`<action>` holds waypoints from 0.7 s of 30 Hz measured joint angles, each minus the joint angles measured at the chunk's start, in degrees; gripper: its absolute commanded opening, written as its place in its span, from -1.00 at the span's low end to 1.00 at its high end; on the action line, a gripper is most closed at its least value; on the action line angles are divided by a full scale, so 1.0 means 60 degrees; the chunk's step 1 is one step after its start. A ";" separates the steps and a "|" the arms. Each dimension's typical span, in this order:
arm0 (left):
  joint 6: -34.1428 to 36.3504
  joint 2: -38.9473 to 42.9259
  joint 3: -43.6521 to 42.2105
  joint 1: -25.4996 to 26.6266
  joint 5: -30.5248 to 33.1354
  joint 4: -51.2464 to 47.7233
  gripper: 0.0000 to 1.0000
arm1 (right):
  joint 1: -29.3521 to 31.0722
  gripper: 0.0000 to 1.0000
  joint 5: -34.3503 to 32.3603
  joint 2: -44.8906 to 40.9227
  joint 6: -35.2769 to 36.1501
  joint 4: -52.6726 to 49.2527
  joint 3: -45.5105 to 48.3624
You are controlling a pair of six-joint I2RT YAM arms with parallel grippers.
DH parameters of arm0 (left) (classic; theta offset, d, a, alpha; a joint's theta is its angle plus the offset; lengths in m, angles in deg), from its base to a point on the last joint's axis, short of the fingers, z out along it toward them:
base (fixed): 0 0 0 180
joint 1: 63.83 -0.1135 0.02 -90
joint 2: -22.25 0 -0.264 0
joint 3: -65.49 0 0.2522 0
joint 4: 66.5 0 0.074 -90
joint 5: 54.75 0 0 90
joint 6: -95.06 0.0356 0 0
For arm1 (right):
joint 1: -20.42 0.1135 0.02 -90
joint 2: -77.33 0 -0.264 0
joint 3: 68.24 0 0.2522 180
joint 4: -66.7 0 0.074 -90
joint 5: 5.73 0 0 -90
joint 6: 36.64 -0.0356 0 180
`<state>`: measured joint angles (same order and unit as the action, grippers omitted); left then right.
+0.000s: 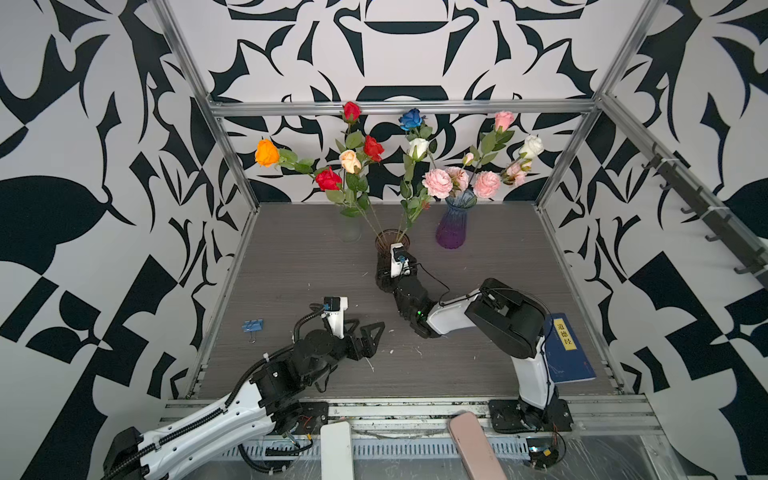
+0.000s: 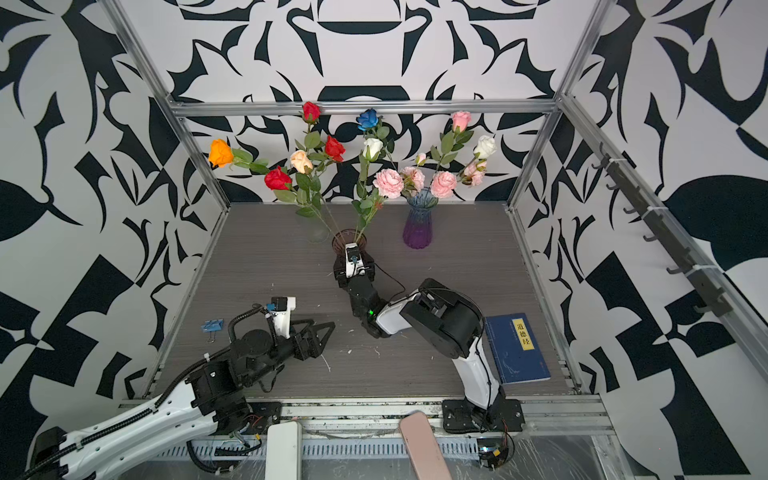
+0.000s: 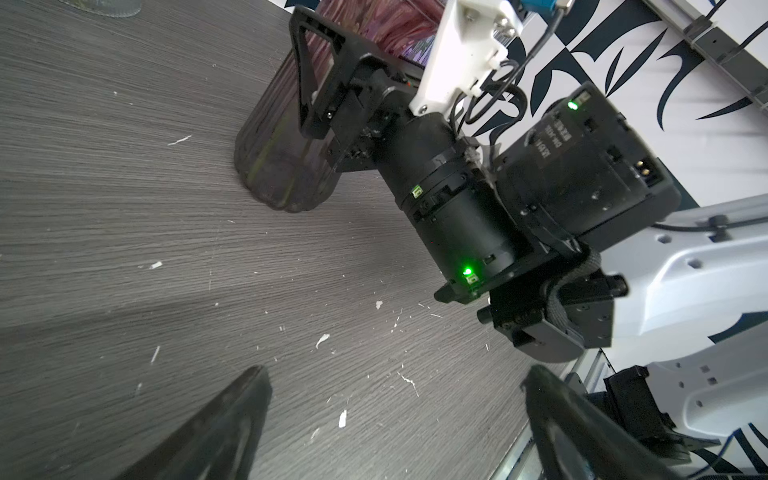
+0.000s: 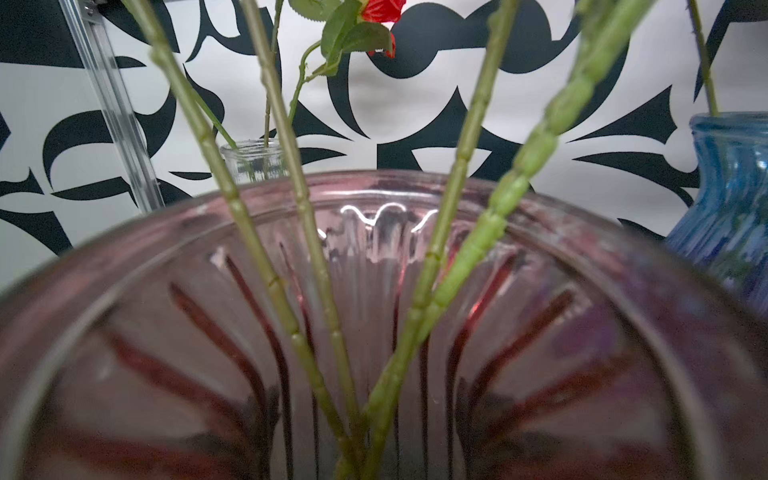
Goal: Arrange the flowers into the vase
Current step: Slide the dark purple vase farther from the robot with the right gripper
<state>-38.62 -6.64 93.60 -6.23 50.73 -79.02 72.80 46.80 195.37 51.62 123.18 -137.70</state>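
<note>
On my feed a blue binder clip (image 1: 252,325) lies near the left edge of the desk (image 1: 291,266), toward the front. A dark blue book (image 1: 567,349) with a yellow title strip lies flat in the front right corner. White scraps (image 1: 369,364) litter the desk's front half. Over the front rail I see a white slab (image 1: 336,451) and a pink slab (image 1: 476,444), well apart. A black hook rail (image 1: 673,170) runs along the right frame bar. Black-and-white patterned panels (image 1: 399,54) wall the cell.

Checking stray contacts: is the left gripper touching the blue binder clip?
Apart. In both top views bare table separates the open left gripper from the binder clip.
</note>
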 measured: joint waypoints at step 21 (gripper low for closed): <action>0.0000 0.0055 0.0000 0.0000 0.0000 0.0000 0.99 | 0.0011 0.77 -0.0102 0.0051 -0.0022 -0.0430 -0.0404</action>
<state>-38.62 -6.31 93.60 -6.23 50.73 -79.02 72.86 46.18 195.68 51.49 120.60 -140.13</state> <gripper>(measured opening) 0.994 0.873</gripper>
